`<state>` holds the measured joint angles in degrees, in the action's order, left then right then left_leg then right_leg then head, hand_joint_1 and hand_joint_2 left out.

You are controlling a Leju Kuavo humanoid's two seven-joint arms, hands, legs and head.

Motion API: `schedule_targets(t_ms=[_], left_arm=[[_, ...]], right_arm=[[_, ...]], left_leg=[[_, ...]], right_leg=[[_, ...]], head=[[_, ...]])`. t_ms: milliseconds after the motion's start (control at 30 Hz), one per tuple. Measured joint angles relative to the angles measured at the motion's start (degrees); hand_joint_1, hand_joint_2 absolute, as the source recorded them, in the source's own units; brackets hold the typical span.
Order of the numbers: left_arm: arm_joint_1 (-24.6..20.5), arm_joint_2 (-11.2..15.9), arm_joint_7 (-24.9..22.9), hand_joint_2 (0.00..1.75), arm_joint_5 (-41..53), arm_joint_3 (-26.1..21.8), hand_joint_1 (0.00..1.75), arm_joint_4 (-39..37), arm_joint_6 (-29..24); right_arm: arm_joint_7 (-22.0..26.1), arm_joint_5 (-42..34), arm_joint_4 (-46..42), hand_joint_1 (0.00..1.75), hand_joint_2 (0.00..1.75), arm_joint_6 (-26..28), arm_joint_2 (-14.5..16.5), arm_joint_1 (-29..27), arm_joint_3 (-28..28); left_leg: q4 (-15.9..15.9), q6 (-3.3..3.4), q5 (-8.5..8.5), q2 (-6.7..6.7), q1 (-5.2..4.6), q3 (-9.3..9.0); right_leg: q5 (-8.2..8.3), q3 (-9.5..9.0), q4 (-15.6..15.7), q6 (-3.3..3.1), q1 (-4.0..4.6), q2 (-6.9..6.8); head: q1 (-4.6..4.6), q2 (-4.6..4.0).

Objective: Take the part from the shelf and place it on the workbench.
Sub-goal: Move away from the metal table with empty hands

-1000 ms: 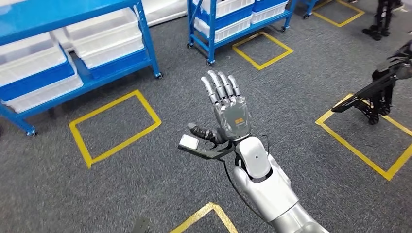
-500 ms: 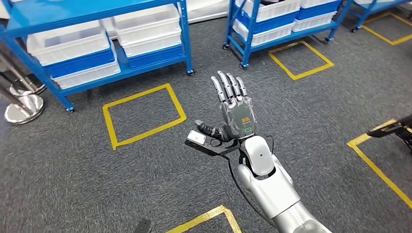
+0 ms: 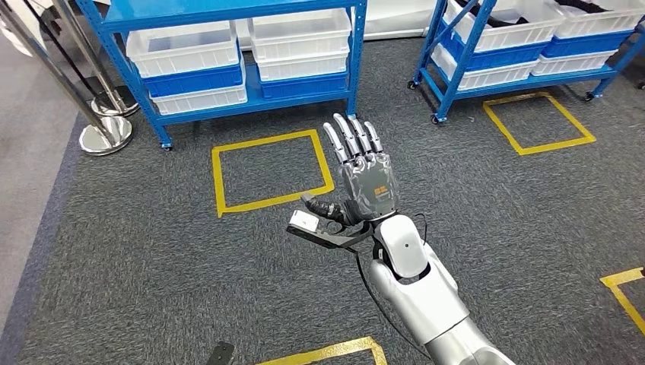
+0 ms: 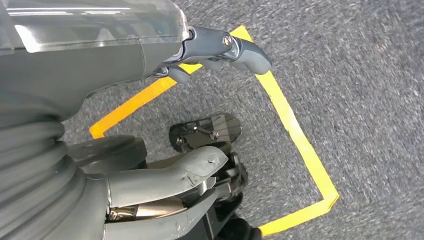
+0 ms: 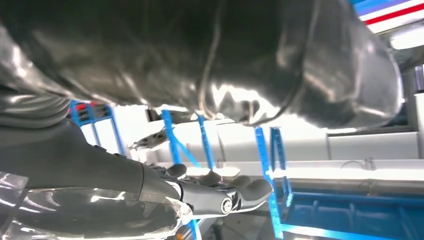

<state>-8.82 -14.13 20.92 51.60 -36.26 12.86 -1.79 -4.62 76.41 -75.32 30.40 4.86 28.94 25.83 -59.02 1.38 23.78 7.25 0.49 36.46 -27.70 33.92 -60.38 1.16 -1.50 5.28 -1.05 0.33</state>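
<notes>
My right hand (image 3: pixel 363 179) is raised in front of me over the grey carpet, its back toward the head view. Its fingers are straight and spread, and I see nothing in it. In the right wrist view the same hand (image 5: pixel 215 197) points toward blue shelf posts, and a glossy dark shape (image 5: pixel 210 55) close to the camera is something I cannot identify. My left hand (image 4: pixel 115 70) hangs above the carpet and holds nothing, thumb apart from the fingers. Two blue shelves (image 3: pixel 228 11) (image 3: pixel 525 77) carry white bins (image 3: pixel 182 46). Dark items (image 3: pixel 498 17) lie in the right shelf's bins.
Yellow tape squares (image 3: pixel 270 171) (image 3: pixel 538 123) mark the carpet in front of each shelf. A chrome stanchion base (image 3: pixel 105 137) stands at the far left beside a lighter floor strip. More yellow tape (image 3: pixel 327 351) lies near my feet.
The whole picture has shifted right as the camera turned left. The two shelves now stand ahead and a stanchion has come in. My right arm keeps its raised pose.
</notes>
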Motion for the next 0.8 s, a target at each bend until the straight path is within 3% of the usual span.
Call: schedule_targets(t_ms=[33, 100, 167, 233, 300, 333, 367, 433, 500, 600, 633, 700, 767, 800], left_arm=[[0.0, 0.0, 0.0, 1.75, 0.0, 0.0, 0.0, 0.0, 0.0], [0.2, 0.0, 0.0, 1.75, 0.0, 0.0, 0.0, 0.0, 0.0], [0.3, 0.1, -0.1, 1.75, 0.0, 0.0, 0.0, 0.0, 0.0], [0.2, 0.1, -0.1, 1.75, 0.0, 0.0, 0.0, 0.0, 0.0], [0.2, 0.1, -0.1, 1.75, 0.0, 0.0, 0.0, 0.0, 0.0], [0.2, 0.1, -0.1, 1.75, 0.0, 0.0, 0.0, 0.0, -0.1], [0.3, 0.1, 0.0, 1.75, 0.0, 0.1, 0.0, 0.0, -0.1], [0.4, 0.2, 0.2, 1.75, -0.1, 0.1, 0.0, 0.0, -0.1], [0.3, 0.2, 0.3, 1.75, -0.1, 0.1, 0.0, 0.0, -0.2], [0.5, 0.3, 0.5, 1.75, -0.1, 0.1, 0.0, 0.0, -0.2], [0.5, 0.3, 0.5, 1.75, -0.1, 0.1, 0.0, 0.0, -0.2], [0.3, 0.3, 0.6, 1.75, -0.2, 0.2, 0.0, 0.0, -0.2], [0.1, 0.3, 0.6, 1.75, -0.1, 0.2, 0.0, 0.0, -0.2], [0.1, 0.3, 0.7, 1.75, -0.1, 0.2, 0.0, 0.0, -0.3]], right_arm=[[0.0, 0.0, 0.0, 0.0, 0.0, 0.0, 0.0, 0.0, 0.0], [-0.2, 0.0, -0.2, 0.0, 0.0, -0.1, 0.0, 0.0, 0.0], [-0.3, -0.2, -0.4, 0.0, 0.0, -0.1, 0.1, 0.1, 0.0], [-0.3, -0.5, -0.4, 0.0, 0.0, -0.2, 0.1, 0.0, -0.1], [-0.5, -0.8, -0.3, 0.0, 0.0, -0.1, 0.0, -0.3, -0.4], [-0.6, -1.1, -0.2, 0.0, 0.0, 0.0, -0.1, -0.4, -0.5], [-0.7, -1.3, -0.1, 0.0, 0.0, 0.1, -0.1, -0.4, -0.7], [-0.9, -1.7, 0.1, 0.0, 0.0, 0.6, -0.1, -0.4, -1.2], [-1.0, -2.1, 0.3, 0.0, 0.0, 1.1, -0.2, -0.4, -2.1], [-1.0, -2.4, 0.6, 0.0, 0.0, 1.5, -0.2, -0.5, -3.1], [-0.9, -2.4, 0.7, 0.0, 0.0, 1.5, -0.3, -0.5, -3.3], [-0.9, -2.4, 0.8, 0.0, 0.0, 1.6, -0.4, -0.5, -3.8], [-0.9, -2.9, 1.0, 0.0, 0.0, 1.7, -0.6, -0.8, -4.4], [-0.9, -3.4, 1.2, 0.0, 0.0, 1.7, -0.7, -1.1, -4.7]], left_leg=[[0.0, -0.4, -0.14, 0.69, 0.08, 0.28], [0.1, -1.14, -0.32, 1.57, 0.34, 0.62], [-2.2, -1.69, 1.04, -1.17, 0.12, 1.72], [-8.4, -2.09, 4.13, -5.18, 0.03, 4.72], [-14.0, -2.37, 5.99, -6.55, 0.26, 7.58], [-14.3, -2.45, 5.58, -6.8, 0.33, 7.73], [-12.6, -2.44, 4.28, -6.99, 0.37, 6.75], [-5.3, -2.13, 1.19, -7.51, 0.31, 2.55], [-0.5, -1.59, 0.13, -7.91, 0.0, -0.17], [0.5, -0.76, 0.33, -7.84, -0.23, -0.47], [0.8, -0.45, 0.23, -7.79, -0.16, -0.69], [1.4, 0.24, 0.05, -7.69, 0.03, -1.14], [1.4, 0.65, 0.13, -7.46, -0.09, -1.23], [1.4, 0.76, 0.18, -7.25, -0.13, -1.25]], right_leg=[[-0.2, -0.13, 0.4, -0.1, 0.09, 0.27], [-0.04, -0.43, 0.8, -0.57, 0.1, -1.14], [0.14, -0.96, 1.4, -1.3, -0.04, -2.84], [0.05, -1.31, 1.6, -1.85, 0.21, -4.73], [-0.17, -1.41, 1.6, -2.09, 0.45, -6.63], [-0.29, -1.46, 1.5, -2.09, 0.49, -7.42], [-0.44, -1.55, 1.5, -2.01, 0.5, -7.99], [-0.77, -1.79, 1.5, -1.64, 0.59, -8.83], [-0.99, -1.87, 1.4, -1.14, 0.75, -9.31], [-1.09, -1.93, 1.6, -0.28, 0.74, -9.42], [-1.48, -1.81, 1.2, -0.01, 0.65, -8.86], [-3.72, -0.07, -2.5, 0.34, 0.46, -7.08], [-6.61, 3.68, -9.6, 0.47, 0.44, -5.78], [-7.16, 5.37, -12.3, 0.54, 0.42, -5.59]], head=[[-0.01, 0.0], [0.0, 0.0], [-0.17, 0.0], [-0.34, 0.0], [-0.34, 0.0], [-0.34, 0.0], [-0.35, 0.0], [-0.34, 0.0], [-0.33, 0.0], [-0.33, 0.0], [-0.32, 0.0], [-0.31, 0.0], [-0.3, 0.0], [-0.29, 0.0]])
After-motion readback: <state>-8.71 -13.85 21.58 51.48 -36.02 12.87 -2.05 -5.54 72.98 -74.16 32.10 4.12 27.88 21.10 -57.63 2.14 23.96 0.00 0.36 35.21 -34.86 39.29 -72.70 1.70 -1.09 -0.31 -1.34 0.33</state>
